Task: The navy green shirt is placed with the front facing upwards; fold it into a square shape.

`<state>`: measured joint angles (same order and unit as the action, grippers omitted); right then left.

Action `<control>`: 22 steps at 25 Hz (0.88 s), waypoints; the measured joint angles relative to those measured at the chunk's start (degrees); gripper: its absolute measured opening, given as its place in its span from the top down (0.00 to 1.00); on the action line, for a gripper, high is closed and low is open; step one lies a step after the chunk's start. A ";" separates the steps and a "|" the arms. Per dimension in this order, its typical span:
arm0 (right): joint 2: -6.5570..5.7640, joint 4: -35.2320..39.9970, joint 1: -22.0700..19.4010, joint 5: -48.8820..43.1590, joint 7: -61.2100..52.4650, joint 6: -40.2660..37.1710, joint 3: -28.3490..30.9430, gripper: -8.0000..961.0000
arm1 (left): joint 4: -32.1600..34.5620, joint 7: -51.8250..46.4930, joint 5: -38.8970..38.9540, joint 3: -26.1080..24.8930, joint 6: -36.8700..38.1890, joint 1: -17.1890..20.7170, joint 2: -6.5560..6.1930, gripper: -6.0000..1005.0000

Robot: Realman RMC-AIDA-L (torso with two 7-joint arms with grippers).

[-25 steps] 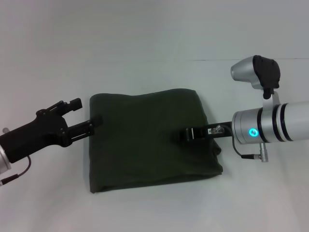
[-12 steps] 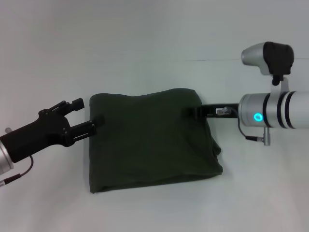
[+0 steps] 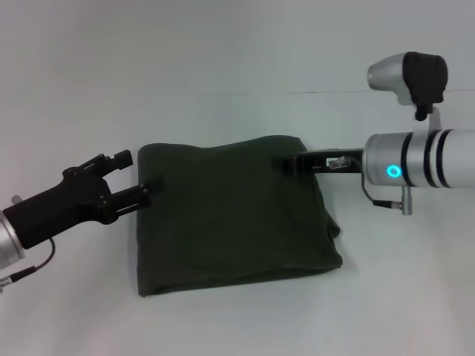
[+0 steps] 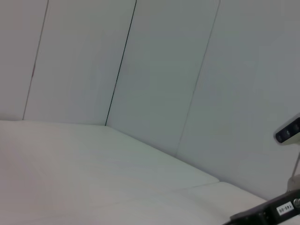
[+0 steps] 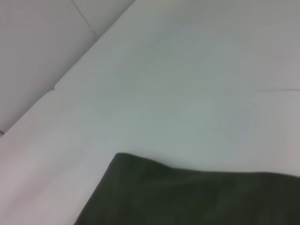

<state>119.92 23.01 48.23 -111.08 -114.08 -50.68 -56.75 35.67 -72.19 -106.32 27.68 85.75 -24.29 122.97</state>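
Here the navy green shirt (image 3: pixel 234 211) lies flat on the white table (image 3: pixel 237 67), folded into a neat square, plain side up. The left gripper (image 3: pixel 151 189) sits at the shirt's left edge. The right gripper (image 3: pixel 291 161) sits over its far right corner. The left is open; I cannot tell if the right is clenched.

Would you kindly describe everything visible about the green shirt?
The shirt is dark olive, soft cloth, folded into a rough square lying flat on the white table. No print shows; its near right corner bulges unevenly. The left gripper is at its left edge, the right gripper at its far right corner.
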 joint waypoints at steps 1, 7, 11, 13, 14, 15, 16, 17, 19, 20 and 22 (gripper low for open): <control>0.08 -0.33 0.17 -0.07 -0.05 0.28 -0.48 0.95 | -0.17 0.01 0.02 0.00 -0.02 -0.07 0.00 0.13; 0.20 -3.22 0.68 -0.21 -0.15 5.85 -2.72 0.95 | -0.31 0.03 0.16 -0.03 -0.07 -0.29 -0.01 0.13; 0.26 -4.20 0.70 -0.24 -0.23 10.04 -4.29 0.95 | -0.33 -0.03 0.16 -0.15 -0.07 -0.40 -0.03 0.13; 0.31 -4.39 0.71 -0.25 -0.25 11.82 -4.59 0.95 | -0.34 -0.06 0.16 -0.21 -0.11 -0.46 -0.08 0.13; 0.31 -4.41 0.73 -0.26 -0.25 12.59 -4.62 0.95 | -0.34 -0.09 0.16 -0.22 -0.23 -0.48 -0.09 0.13; 0.31 -4.42 0.75 -0.25 -0.23 13.56 -4.65 0.95 | -0.34 -0.11 0.16 -0.22 -0.41 -0.49 -0.10 0.13; 0.30 -4.41 0.77 -0.24 -0.20 14.19 -4.66 0.95 | -0.34 -0.13 0.16 -0.23 -0.61 -0.49 -0.10 0.13; 0.30 -4.41 0.79 -0.20 -0.07 14.84 -4.69 0.95 | -0.34 -0.13 0.16 -0.24 -0.79 -0.49 -0.10 0.13; 0.30 -4.21 0.80 -0.05 0.04 15.97 -4.68 0.95 | -0.34 -0.14 0.16 -0.26 -1.11 -0.50 -0.10 0.13; 0.30 -3.95 0.74 0.01 0.06 16.52 -4.54 0.95 | -0.34 -0.13 0.16 -0.28 -1.26 -0.49 -0.10 0.13; 0.28 -3.10 0.31 0.24 0.06 17.22 -4.21 0.95 | -0.34 -0.14 0.16 -0.34 -1.58 -0.50 -0.10 0.13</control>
<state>120.20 19.91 48.54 -110.84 -114.01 -33.46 -60.96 35.33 -72.33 -106.16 27.34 84.18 -24.78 122.87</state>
